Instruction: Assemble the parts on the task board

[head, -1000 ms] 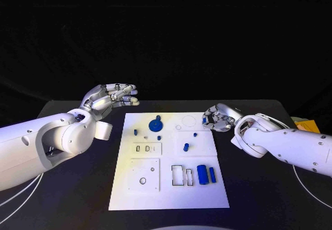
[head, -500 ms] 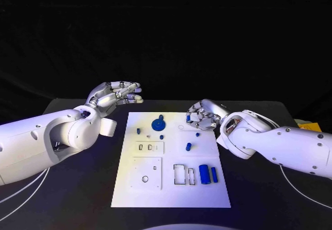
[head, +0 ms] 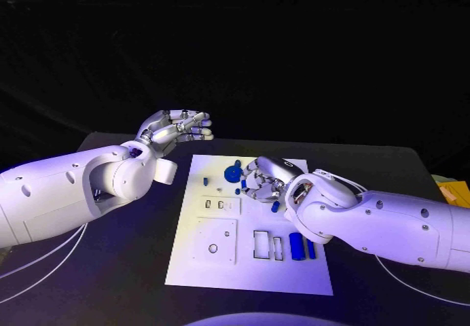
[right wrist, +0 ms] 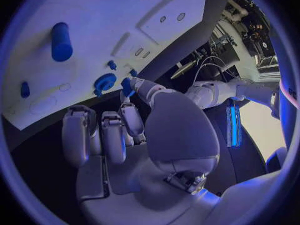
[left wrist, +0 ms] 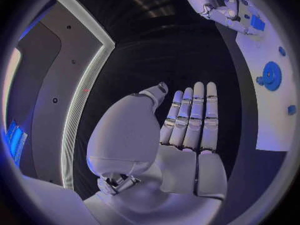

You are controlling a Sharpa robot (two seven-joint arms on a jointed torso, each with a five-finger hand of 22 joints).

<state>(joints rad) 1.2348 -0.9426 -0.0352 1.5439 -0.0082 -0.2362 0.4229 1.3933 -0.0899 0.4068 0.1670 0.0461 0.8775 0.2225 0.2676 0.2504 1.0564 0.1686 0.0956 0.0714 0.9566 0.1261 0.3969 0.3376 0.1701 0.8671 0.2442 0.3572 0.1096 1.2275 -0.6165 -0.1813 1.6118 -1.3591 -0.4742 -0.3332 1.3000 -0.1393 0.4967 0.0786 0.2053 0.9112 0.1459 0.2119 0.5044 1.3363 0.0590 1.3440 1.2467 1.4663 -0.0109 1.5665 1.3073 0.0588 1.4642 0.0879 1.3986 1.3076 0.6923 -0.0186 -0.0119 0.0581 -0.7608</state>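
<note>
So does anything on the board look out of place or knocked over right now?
Nothing stands out. The task board lies flat on the table, its blue parts sit on it, and nothing looks spilled or broken.

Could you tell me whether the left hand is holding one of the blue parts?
No, the left hand is part open with its fingers loosely curled and nothing in its palm, off to the side of the white board.

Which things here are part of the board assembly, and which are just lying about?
Job: task board; blue gear; large blue cylinder; small blue piece pinched by the right hand.
Lying about: yellow object at the table's right edge; white cables.
</note>
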